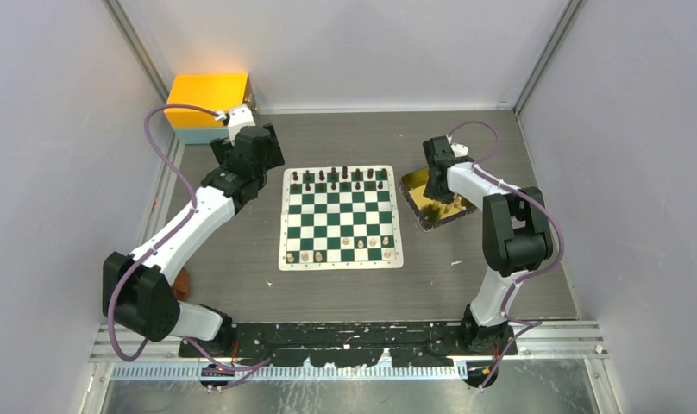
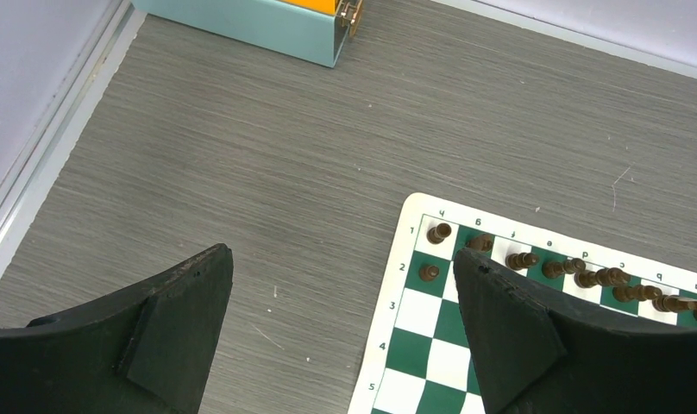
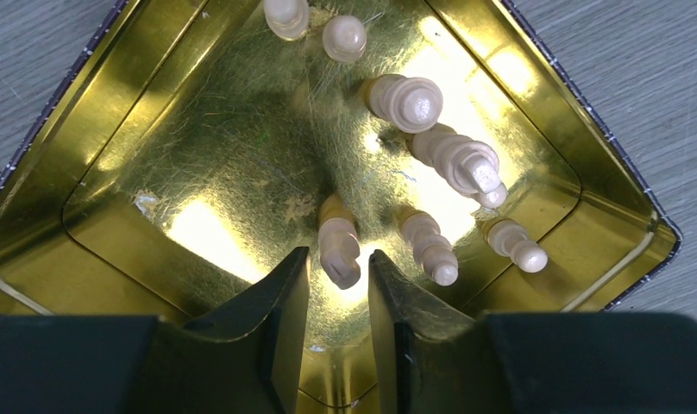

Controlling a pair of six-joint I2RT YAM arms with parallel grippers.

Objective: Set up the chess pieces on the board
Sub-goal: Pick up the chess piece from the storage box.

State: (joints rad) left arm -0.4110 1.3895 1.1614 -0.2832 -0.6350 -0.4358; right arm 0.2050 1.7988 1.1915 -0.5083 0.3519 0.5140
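Step in hand: collecting a pale piece (image 3: 335, 228) from the gold tray (image 3: 112, 129). The right hand (image 3: 338, 263) straddles it, fingers narrowed but showing slight gaps. The left hand (image 2: 341, 259) hangs spread and empty beside the board (image 1: 341, 216). Next move calls for a firm pinch and a vertical lift.

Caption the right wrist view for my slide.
Right hand low over a shiny gold rectangular tray, fingers flanking one of seven pale cream chess pieces, not yet gripping it.
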